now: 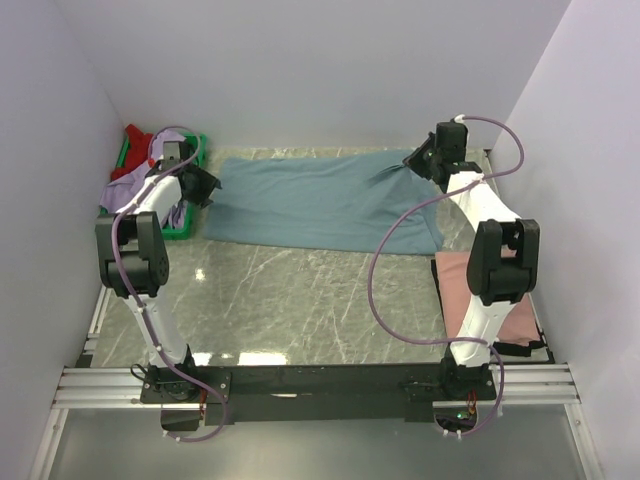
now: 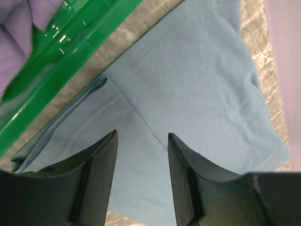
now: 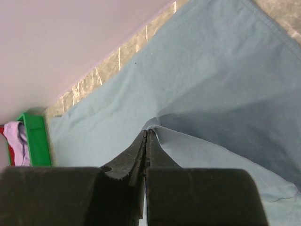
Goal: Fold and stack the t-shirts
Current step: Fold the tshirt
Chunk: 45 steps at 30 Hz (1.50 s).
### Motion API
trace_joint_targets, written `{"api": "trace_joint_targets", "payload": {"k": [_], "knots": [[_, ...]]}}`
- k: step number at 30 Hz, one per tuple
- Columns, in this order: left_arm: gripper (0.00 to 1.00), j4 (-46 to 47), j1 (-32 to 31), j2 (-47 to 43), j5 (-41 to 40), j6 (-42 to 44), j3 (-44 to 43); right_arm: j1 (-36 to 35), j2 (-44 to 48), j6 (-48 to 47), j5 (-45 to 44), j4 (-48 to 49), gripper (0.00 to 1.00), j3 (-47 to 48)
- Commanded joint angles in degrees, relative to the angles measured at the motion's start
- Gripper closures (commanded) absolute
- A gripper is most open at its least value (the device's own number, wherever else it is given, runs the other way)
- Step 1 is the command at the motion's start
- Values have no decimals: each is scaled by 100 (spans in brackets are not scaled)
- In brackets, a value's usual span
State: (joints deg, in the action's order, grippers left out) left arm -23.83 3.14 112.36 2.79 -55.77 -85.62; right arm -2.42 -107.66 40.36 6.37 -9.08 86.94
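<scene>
The grey-blue t-shirt point(image 1: 325, 203) lies spread across the back of the table. My right gripper point(image 1: 412, 160) is shut on a fold near its right end and lifts that cloth point(image 3: 197, 94) into a small peak at my fingertips point(image 3: 146, 133). My left gripper point(image 1: 212, 187) is open and empty, hovering over the shirt's left sleeve end point(image 2: 188, 84) beside the green tray. The salmon pink t-shirt point(image 1: 462, 285) lies at the right, under my right arm. The lavender shirt point(image 1: 120, 195) and the red shirt point(image 1: 135, 145) sit bunched in the tray.
The green plastic tray point(image 1: 180, 232) stands at the back left, its rim point(image 2: 70, 37) close to my left fingers. White walls close the table on the left, back and right. Bare marble point(image 1: 300, 300) lies in front of the grey-blue shirt.
</scene>
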Motion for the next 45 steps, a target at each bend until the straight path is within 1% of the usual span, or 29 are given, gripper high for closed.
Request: {"api": "trace_joint_targets", "payload": {"k": [1,3,5,6,7,8,10,12,14,15,17,18,20,21,22,23,24,25,27,29,32,36,42,45], "knots": [[48,-60,-120,-47,-199,66,19,57,-176,7,110,188,100,183],[48,1,-173,-100,-217,66,133,66,-361,-2,58,-22,100,323],[48,72,-191,-187,-217,66,309,74,-502,-19,-92,-313,92,482],[48,72,-199,-214,-226,75,362,92,-545,-37,-144,-401,85,578],[48,98,-208,-275,-209,118,458,101,-607,-89,-267,-619,62,640],[48,124,-208,-302,-191,127,520,110,-634,-133,-277,-726,52,693],[48,168,-199,-442,-147,197,721,145,-538,-256,-294,-919,38,746],[47,204,-208,-661,-121,224,880,154,-371,-327,-382,-1190,36,659],[47,195,-208,-837,-129,286,1091,154,50,-362,-391,-1289,36,413],[47,186,-208,-1038,-147,303,1231,145,217,-345,-374,-1280,36,-14],[47,186,-199,-1224,-129,321,1390,154,771,-213,-487,-1280,36,-508],[47,117,-199,-1364,-147,347,1495,145,1112,-100,-453,-1254,37,-1050],[47,81,-191,-1488,-130,347,1601,154,1465,15,-322,-1070,38,-1668],[47,72,-191,-1610,-112,339,1706,154,1623,68,-121,-878,39,-2280],[47,72,-156,-1690,-59,330,1768,154,1938,130,-66,-806,39,-2573],[47,72,-147,-1743,19,321,1812,145,2115,156,-48,-727,39,-2855],[47,63,-147,-1865,20,330,1865,145,2300,183,-31,-553,39,-3415],[47,54,-138,-1910,29,356,1891,145,2641,261,-13,-464,39,-3681],[47,37,-120,-1954,90,347,1935,136,2881,314,-92,-271,39,-4269],[48,37,-120,-1963,82,312,1988,127,2987,429,-145,-217,40,-4518],[49,89,-120,-2051,-6,233,2234,127,2970,543,-311,-243,43,-4606],[51,151,-120,-2077,-191,75,2532,127,2935,719,-523,-147,43,-4703],[52,327,-120,-1771,-261,-57,2612,127,2444,842,-628,29,44,-4616],[52,406,-120,-1647,-261,-83,2638,154,2337,825,-795,82,44,-4651]]}}
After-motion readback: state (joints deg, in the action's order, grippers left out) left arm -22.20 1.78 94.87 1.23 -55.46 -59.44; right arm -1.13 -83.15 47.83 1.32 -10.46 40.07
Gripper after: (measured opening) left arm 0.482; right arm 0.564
